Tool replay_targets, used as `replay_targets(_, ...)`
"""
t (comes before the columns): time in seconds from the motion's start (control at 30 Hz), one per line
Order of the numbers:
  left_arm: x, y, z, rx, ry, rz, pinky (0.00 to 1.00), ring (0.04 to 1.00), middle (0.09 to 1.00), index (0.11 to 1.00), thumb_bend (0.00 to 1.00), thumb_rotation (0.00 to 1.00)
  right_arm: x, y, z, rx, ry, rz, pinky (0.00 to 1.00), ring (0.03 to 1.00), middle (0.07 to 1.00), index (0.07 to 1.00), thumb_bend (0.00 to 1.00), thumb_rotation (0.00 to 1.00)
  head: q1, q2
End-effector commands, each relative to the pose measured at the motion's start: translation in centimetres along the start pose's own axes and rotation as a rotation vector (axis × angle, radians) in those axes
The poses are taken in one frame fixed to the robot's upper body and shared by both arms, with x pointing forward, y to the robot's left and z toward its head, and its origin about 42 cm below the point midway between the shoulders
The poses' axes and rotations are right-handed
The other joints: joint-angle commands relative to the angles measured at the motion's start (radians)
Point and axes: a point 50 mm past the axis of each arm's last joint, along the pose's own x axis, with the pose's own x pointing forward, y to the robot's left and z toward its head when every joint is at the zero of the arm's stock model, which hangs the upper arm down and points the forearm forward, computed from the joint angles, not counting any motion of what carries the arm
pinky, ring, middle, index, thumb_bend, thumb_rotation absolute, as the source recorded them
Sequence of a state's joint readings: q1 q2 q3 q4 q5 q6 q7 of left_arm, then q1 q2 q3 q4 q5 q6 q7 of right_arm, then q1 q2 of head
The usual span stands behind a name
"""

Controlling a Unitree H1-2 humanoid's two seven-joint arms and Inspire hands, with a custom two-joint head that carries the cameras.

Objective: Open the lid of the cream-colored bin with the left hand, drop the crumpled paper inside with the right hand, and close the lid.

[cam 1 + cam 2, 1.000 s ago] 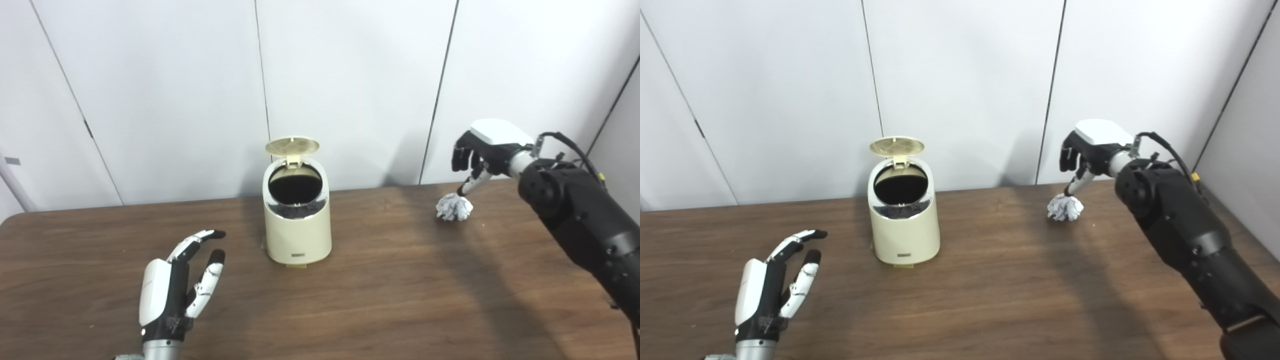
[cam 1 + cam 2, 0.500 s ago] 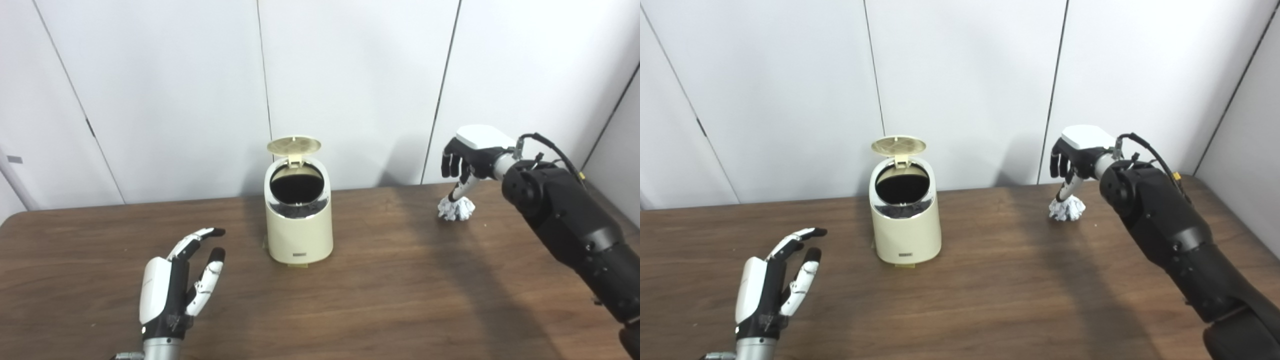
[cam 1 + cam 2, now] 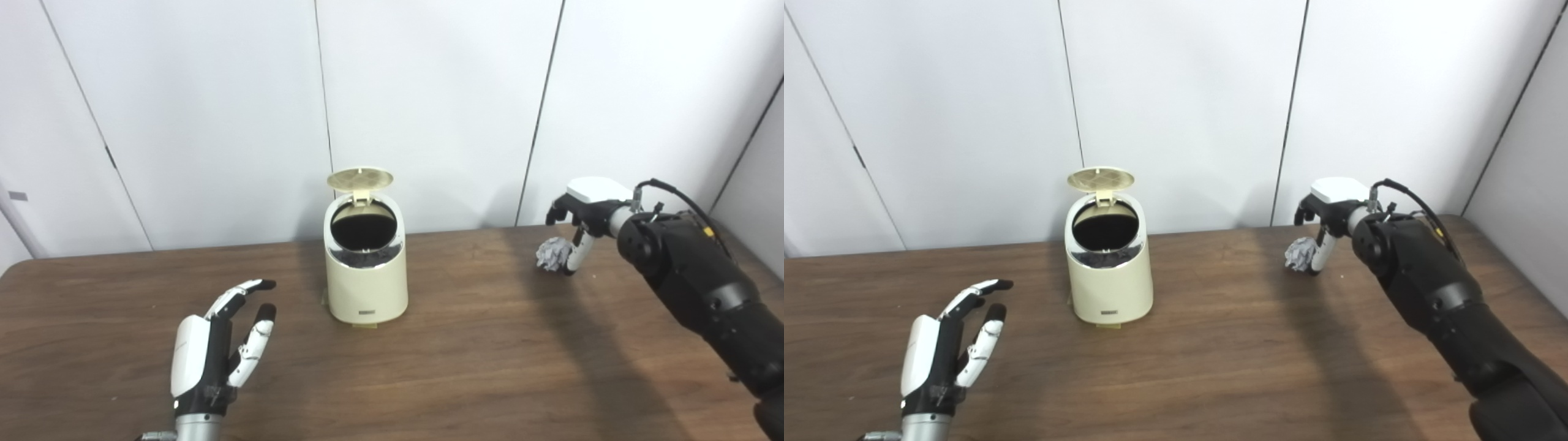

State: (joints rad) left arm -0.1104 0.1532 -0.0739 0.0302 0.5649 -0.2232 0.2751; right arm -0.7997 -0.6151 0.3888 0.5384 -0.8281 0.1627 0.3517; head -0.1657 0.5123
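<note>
**Paper at the right hand, bin lid up**

The bin point(image 3: 365, 269) is seen upright near the middle of the table point(image 3: 465, 367), its lid point(image 3: 359, 178) raised on the hinge at the bin's 12 o'clock and its dark mouth laid bare. A small tan tab is seen under the bin's foot at 6 o'clock.

The paper point(image 3: 553, 253) is found far out at the bin's 3 o'clock, near the table's back edge and well apart from the bin. The right hand point(image 3: 582, 211) is set over and around it: the palm is held above, the thumb is pressed to the ball at its 3 o'clock, and the dark fingers point(image 3: 1303, 214) are curled down at its 12 o'clock. The paper is not yet clasped, and it still rests on the wood.

The left hand point(image 3: 214, 349) is held at the bin's 8 o'clock, well apart from it, above the table. Its fingers are spread and pointed upward, and nothing is held in it.
</note>
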Motion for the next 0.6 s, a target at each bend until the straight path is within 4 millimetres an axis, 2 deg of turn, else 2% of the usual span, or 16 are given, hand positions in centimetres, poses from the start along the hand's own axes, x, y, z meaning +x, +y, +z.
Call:
replay_targets(0.0, -1.5, -0.5, -1.1, 0.020, 0.033, -0.015, 0.76, 0.799, 0.782, 0.758, 0.46, 1.00, 0.0, -4.3, -0.1, -0.010, 0.009, -0.103, 0.57, 0.715, 0.805, 0.729, 0.95, 0.15, -0.001, 0.002)
replay_targets(0.27, -1.6, -0.6, -1.1, 0.019, 0.034, -0.016, 0.76, 0.802, 0.786, 0.757, 0.46, 1.00, 0.3, -3.4, -0.4, -0.027, 0.028, -0.065, 0.62, 0.777, 0.839, 0.740, 0.95, 0.16, 0.001, 0.004)
replay_targets(0.4, -1.6, -0.7, -1.0, 0.016, 0.034, -0.016, 0.77, 0.803, 0.786, 0.760, 0.46, 1.00, 0.2, -3.1, -0.6, -0.013, -0.001, -0.058, 0.59, 0.723, 0.798, 0.738, 0.94, 0.14, 0.005, 0.005)
replay_targets(0.57, -1.7, -0.7, -0.8, 0.018, 0.037, -0.016, 0.76, 0.800, 0.783, 0.756, 0.46, 1.00, 0.2, -2.8, -0.6, -0.004, -0.015, -0.038, 0.61, 0.746, 0.813, 0.740, 0.92, 0.12, 0.008, 0.005)
